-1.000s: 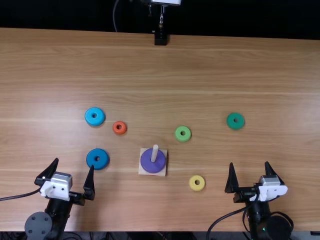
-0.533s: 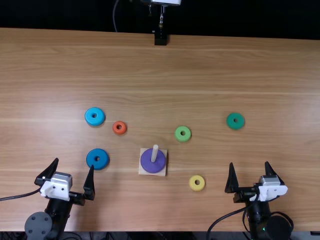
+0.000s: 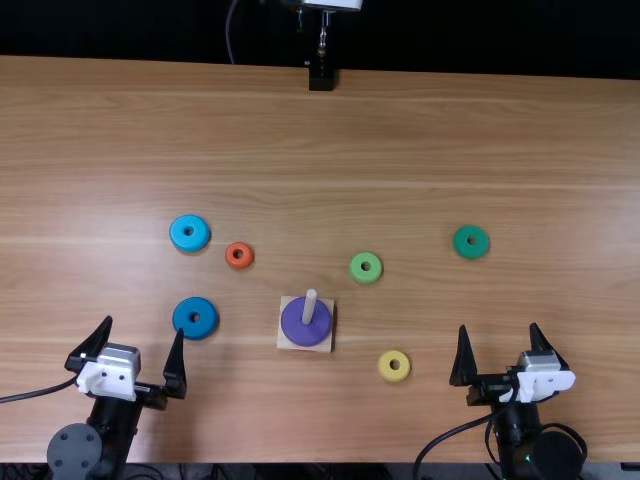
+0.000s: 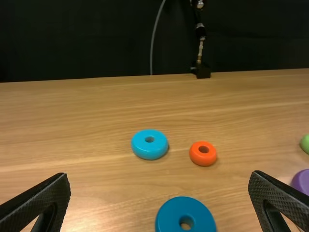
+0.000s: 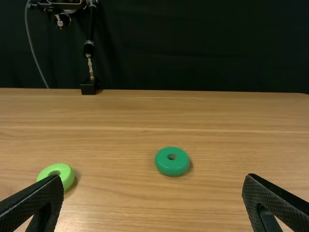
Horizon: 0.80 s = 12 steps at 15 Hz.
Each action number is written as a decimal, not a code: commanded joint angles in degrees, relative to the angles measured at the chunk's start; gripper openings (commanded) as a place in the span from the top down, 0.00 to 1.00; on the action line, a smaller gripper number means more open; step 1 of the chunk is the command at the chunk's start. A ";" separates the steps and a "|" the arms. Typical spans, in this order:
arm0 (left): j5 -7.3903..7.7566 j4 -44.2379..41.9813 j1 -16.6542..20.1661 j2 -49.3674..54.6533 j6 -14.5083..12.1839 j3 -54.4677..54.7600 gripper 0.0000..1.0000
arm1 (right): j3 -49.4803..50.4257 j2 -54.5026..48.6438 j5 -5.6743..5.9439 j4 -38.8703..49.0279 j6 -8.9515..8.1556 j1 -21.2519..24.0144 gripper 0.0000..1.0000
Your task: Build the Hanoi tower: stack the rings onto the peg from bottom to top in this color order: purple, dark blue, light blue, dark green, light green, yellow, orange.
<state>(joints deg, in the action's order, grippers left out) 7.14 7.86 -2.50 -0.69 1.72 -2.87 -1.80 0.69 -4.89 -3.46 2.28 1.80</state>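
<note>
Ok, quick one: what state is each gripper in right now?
Left gripper: jaws open wide, holding nothing.
Right gripper: jaws open wide, also empty.

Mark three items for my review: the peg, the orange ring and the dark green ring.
Peg [image 3: 309, 307]: top view, on its shaft.
Orange ring [image 4: 203, 162]: left wrist view, on its outer side.
Dark green ring [image 5: 172, 171]: right wrist view, on its outer side.
</note>
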 commanded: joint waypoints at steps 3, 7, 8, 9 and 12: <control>1.62 1.21 0.22 -5.38 -0.34 -5.74 0.00 | 0.75 -0.69 -0.07 0.13 0.04 0.48 0.00; 5.84 7.75 0.92 -20.23 0.29 -22.09 0.00 | 0.75 -0.69 -0.07 0.13 0.04 0.48 0.00; 8.26 9.23 1.45 -24.27 0.39 -24.81 0.00 | 0.75 -0.69 -0.07 0.13 0.04 0.48 0.00; 9.84 10.49 2.24 -28.58 0.39 -27.71 0.00 | 0.75 -0.69 -0.07 0.13 0.04 0.48 0.00; 9.53 19.88 1.89 -41.59 -0.24 -37.29 0.00 | 0.75 -0.69 -0.07 0.13 0.04 0.48 0.00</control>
<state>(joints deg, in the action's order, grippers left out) 15.46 28.21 -0.73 -40.75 1.72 -37.56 -1.78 0.69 -4.91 -3.46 2.33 1.83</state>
